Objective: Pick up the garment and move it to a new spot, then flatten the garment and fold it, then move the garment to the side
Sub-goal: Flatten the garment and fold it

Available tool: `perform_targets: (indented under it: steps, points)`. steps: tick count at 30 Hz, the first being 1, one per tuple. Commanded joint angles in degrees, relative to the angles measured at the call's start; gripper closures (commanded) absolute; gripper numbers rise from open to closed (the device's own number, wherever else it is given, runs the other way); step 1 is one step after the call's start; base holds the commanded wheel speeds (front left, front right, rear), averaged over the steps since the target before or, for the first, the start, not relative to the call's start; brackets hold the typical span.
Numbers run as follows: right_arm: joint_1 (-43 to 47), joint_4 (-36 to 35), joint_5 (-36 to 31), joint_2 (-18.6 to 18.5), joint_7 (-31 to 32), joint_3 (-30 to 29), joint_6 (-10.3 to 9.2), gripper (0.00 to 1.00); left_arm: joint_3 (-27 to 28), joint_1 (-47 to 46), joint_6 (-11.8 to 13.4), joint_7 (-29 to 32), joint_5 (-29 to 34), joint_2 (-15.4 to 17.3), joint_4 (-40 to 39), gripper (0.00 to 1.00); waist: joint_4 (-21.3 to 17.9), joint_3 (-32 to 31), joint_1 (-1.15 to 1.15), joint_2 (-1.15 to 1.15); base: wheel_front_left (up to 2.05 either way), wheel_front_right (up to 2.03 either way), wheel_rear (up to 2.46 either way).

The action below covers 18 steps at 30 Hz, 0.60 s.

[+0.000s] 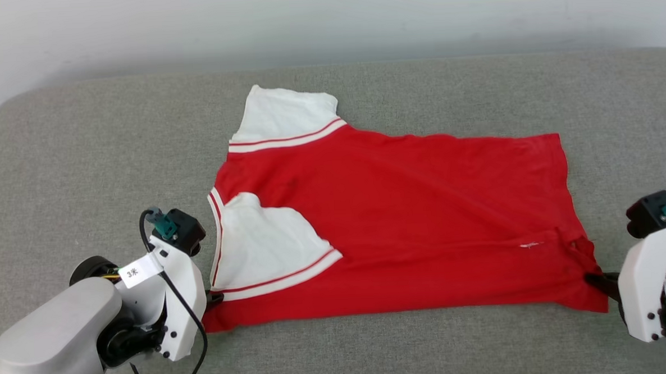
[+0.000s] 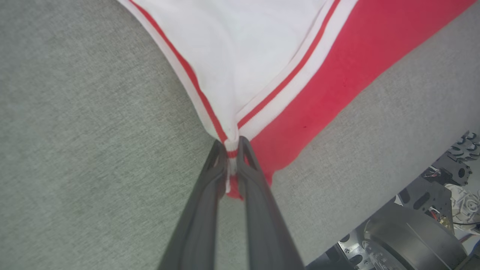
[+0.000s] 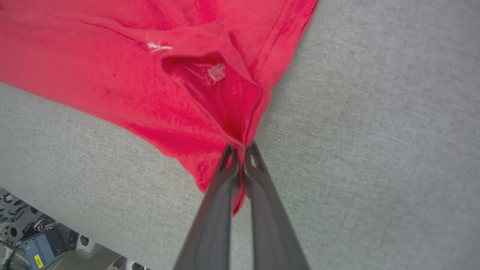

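Jaws on red, white-sleeved garment [image 1: 424, 217]

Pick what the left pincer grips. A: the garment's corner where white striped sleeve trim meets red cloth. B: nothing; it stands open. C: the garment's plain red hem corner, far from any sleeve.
A: the left pincer is closed on the garment exactly where the white striped trim meets red cloth.
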Motion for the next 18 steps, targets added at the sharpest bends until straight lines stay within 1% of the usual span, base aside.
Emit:
perform_targets:
  steps: [1,5,10,14,18]
  points:
    - [1.4,-1.1,0.9,-1.4,-0.3,-0.5,-0.05,1.00,-0.3,1.1,0.4,-0.2,-0.2,0.7,-0.9,1.00,-0.2,-0.8,0.00,0.00,0.00,0.00,0.00]
    - [3.3,-2.5,2.0,-2.9,0.3,-1.6,-0.05,1.00,-0.5,2.0,0.9,0.1,-0.7,1.6,-2.4,1.00,-0.2,-1.1,0.00,0.00,0.00,0.00,0.00]
    - [4.9,-3.4,2.3,-3.0,1.1,-2.1,-0.05,1.00,-1.0,3.2,1.3,0.4,-0.8,1.8,-3.2,1.00,-0.2,-0.8,0.00,0.00,0.00,0.00,0.00]
    - [5.4,-2.8,1.8,-1.4,1.2,-2.4,-0.05,1.00,-0.9,3.9,1.5,-0.2,-1.4,1.2,-2.6,1.00,-0.2,0.1,0.00,0.00,0.00,0.00,0.00]
    - [5.6,-0.2,0.3,0.2,0.9,-1.9,-0.05,1.00,-1.4,4.0,1.6,0.3,-1.2,0.6,-0.4,1.00,-0.1,0.8,0.00,0.00,0.00,0.00,0.00]
